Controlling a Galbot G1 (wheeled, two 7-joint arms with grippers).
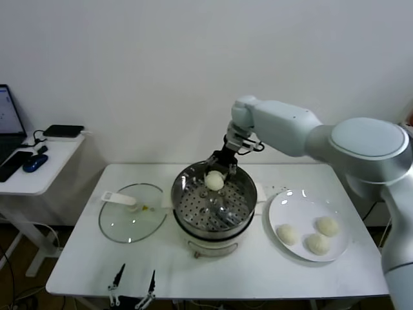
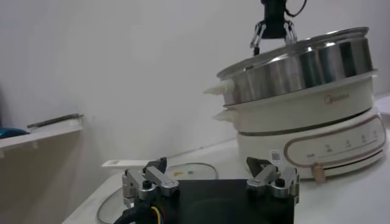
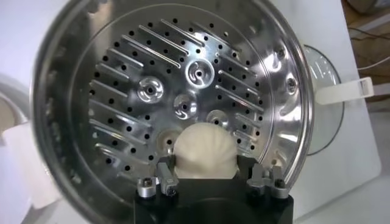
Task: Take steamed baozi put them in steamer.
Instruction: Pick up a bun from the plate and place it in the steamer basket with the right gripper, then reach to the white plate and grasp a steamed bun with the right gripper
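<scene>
My right gripper (image 1: 217, 173) reaches over the far rim of the steamer (image 1: 245, 210), shut on a pale cream baozi (image 1: 214, 181). In the right wrist view the bun (image 3: 204, 152) sits between the two fingers (image 3: 166, 172), just above the perforated tray (image 3: 122, 91); whether it rests on the tray I cannot tell. Three more baozi (image 1: 286, 233) (image 1: 327, 225) (image 1: 318, 243) lie on the white plate (image 1: 287, 205) to the right of the steamer. My left gripper (image 1: 133, 279) is parked low at the table's front edge, open and holding nothing (image 2: 210, 176).
A round glass lid (image 1: 116, 223) with a white handle (image 1: 120, 199) lies flat left of the steamer. The steamer's white base (image 2: 317, 140) stands close ahead of the left gripper. A side table (image 1: 45, 161) with a laptop and devices stands at far left.
</scene>
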